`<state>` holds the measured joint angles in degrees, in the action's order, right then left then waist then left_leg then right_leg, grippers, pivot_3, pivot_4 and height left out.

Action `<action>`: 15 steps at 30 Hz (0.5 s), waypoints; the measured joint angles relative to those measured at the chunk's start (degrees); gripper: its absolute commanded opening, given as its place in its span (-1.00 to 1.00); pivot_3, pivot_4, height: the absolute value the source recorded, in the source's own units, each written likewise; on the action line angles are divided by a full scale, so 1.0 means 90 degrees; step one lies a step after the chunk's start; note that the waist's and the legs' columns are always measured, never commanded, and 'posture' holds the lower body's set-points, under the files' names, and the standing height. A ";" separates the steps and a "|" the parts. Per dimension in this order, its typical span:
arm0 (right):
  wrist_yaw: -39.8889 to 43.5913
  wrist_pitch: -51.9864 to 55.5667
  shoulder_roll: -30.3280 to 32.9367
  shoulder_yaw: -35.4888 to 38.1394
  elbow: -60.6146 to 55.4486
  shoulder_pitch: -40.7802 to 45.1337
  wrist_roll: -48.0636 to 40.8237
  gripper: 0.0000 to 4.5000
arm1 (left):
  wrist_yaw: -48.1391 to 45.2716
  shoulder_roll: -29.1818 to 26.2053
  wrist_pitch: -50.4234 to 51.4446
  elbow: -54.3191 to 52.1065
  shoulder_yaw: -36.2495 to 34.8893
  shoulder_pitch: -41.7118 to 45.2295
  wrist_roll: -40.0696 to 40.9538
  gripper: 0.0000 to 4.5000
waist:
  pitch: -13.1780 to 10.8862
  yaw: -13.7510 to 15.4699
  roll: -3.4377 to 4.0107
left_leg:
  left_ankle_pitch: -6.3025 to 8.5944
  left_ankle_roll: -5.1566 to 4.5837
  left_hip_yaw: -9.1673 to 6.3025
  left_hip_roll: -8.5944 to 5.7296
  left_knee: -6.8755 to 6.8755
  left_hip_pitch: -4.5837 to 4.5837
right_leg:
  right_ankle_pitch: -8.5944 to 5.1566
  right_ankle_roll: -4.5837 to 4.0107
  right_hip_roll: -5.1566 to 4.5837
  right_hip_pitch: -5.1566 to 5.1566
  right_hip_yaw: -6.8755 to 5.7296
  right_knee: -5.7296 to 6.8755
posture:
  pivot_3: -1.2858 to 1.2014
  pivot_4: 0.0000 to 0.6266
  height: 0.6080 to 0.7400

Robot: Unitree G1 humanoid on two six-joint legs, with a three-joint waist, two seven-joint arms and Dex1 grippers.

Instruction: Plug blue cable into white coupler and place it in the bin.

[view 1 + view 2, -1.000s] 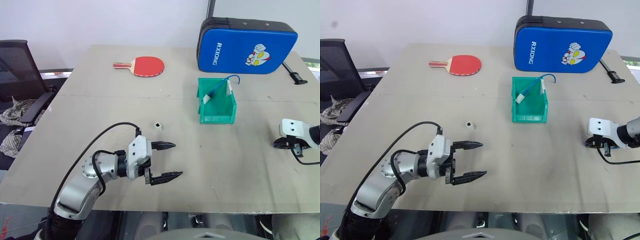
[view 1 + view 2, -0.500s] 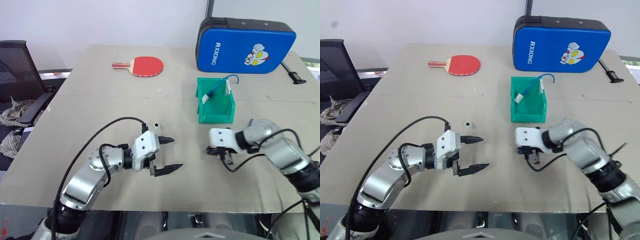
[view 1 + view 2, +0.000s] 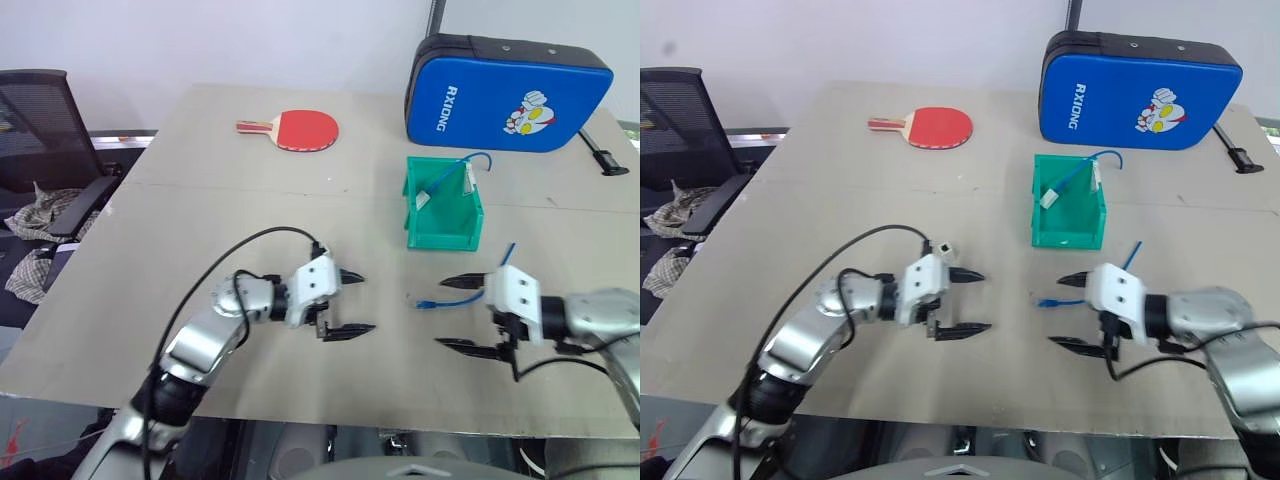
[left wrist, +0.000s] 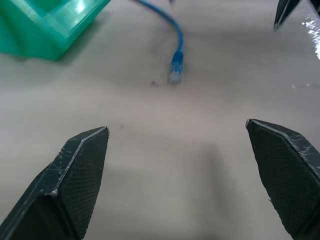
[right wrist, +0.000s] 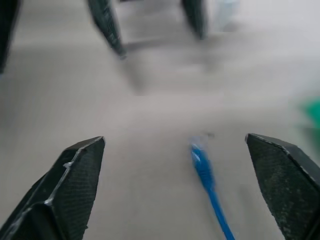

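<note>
A short blue cable (image 3: 447, 298) lies on the table, its clear plug (image 3: 1045, 300) pointing toward my left gripper; its other end rises behind my right gripper. My right gripper (image 3: 439, 312) is open, its fingers on either side of the plug end without touching it. My left gripper (image 3: 366, 302) is open and empty, facing the right one across a small gap. The white coupler (image 3: 943, 246) sits on the table just behind the left gripper. The green bin (image 3: 444, 236) stands further back and holds another blue cable (image 3: 450, 170) with a white block.
A red table tennis paddle (image 3: 300, 130) lies at the back left. A big blue padded case (image 3: 510, 95) stands at the back right with a black strap (image 3: 600, 160) beside it. A black chair (image 3: 40, 130) is left of the table. The table's front edge is close to both grippers.
My right arm swung in from the table's right side toward the middle and its gripper opened; the blue cable now lies in front of it. My left gripper edged toward it.
</note>
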<state>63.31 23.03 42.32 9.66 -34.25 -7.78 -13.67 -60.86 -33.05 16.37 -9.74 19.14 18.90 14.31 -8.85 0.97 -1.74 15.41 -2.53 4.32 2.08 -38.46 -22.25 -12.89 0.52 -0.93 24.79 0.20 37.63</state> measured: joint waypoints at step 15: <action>-0.1722 -0.0395 -0.1429 0.1580 -0.1635 -0.3737 0.0235 1.00 | -0.0448 0.1730 -0.0787 0.3081 0.1106 0.2281 -0.1229 0.63 | 0.0004 -0.0053 0.0012 | 0.0000 -0.0002 0.0005 0.0001 -0.0007 0.0022 | -0.0010 -0.0015 0.0036 -0.0012 0.0029 0.0009 | 0.03 -0.52 0.83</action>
<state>47.81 19.48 29.45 23.87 -48.96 -41.41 -11.56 -64.90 -17.48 9.29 17.99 29.10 39.43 3.24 -8.81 0.50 -1.63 15.41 -2.55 4.36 2.09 -38.53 -22.05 -12.99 0.39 -0.60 24.69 0.46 37.72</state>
